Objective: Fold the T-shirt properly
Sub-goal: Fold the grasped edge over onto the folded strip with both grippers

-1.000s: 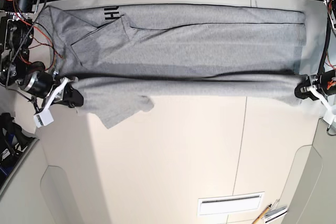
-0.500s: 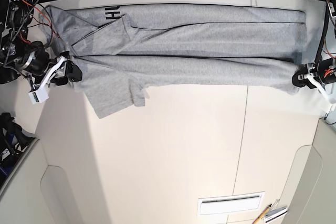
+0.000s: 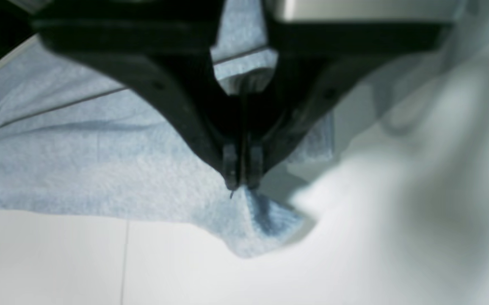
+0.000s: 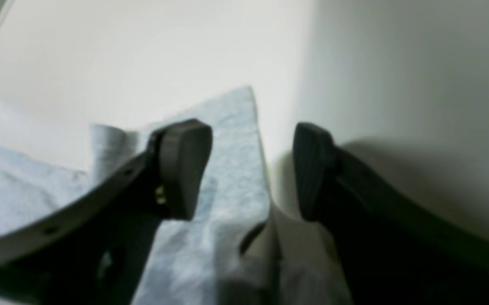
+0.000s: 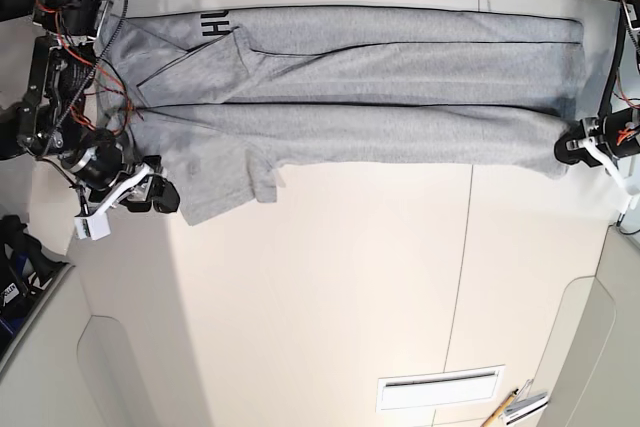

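Item: T-shirt [image 5: 360, 97], grey, lying lengthwise along the far side of the tabletop [image 5: 330, 287], bare toward the near side.

Right end effector [image 4: 250, 169]: jaws standing wide, hovering over the sleeve edge and gripping nothing.

Left end effector [image 3: 241, 176]: jaws pinching narrow on the hem corner, near the tabletop's side edge.

Progress, as judged: the near long edge is lying folded over the body; one sleeve [image 5: 225, 187] is sticking out toward the near side. Crosswise folds are remaining.
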`<action>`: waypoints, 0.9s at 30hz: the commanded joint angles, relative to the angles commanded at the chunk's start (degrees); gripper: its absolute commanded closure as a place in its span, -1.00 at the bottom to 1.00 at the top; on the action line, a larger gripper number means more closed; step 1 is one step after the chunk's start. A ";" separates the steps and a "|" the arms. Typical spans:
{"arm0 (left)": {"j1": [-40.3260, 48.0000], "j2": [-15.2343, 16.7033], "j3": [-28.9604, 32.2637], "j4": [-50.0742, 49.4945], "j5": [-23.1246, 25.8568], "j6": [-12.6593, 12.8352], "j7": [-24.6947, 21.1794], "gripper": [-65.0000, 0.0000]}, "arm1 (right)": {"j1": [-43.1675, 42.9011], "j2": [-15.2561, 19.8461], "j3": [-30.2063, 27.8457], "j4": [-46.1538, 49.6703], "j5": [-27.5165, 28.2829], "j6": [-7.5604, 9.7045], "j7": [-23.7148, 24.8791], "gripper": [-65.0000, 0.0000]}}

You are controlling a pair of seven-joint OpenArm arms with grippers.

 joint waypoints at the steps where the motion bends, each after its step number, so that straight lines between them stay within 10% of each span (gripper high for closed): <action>1: 0.02 0.00 0.00 0.00 0.02 0.00 0.02 1.00 | 0.70 0.04 -0.02 -2.36 -0.17 0.13 0.46 -0.05; 12: 0.02 0.02 0.00 0.00 -0.02 0.00 -0.61 1.00 | 0.90 0.02 -9.90 -5.81 -0.04 0.83 0.44 -0.05; 17: 0.20 0.02 0.00 0.00 0.00 0.00 -0.59 1.00 | 0.90 -0.33 -11.72 -5.81 -0.04 0.83 0.46 1.00; 27: 1.16 -0.17 -0.09 0.07 -3.15 0.00 2.25 1.00 | -2.82 -0.83 -10.03 8.15 5.46 0.90 -9.44 1.00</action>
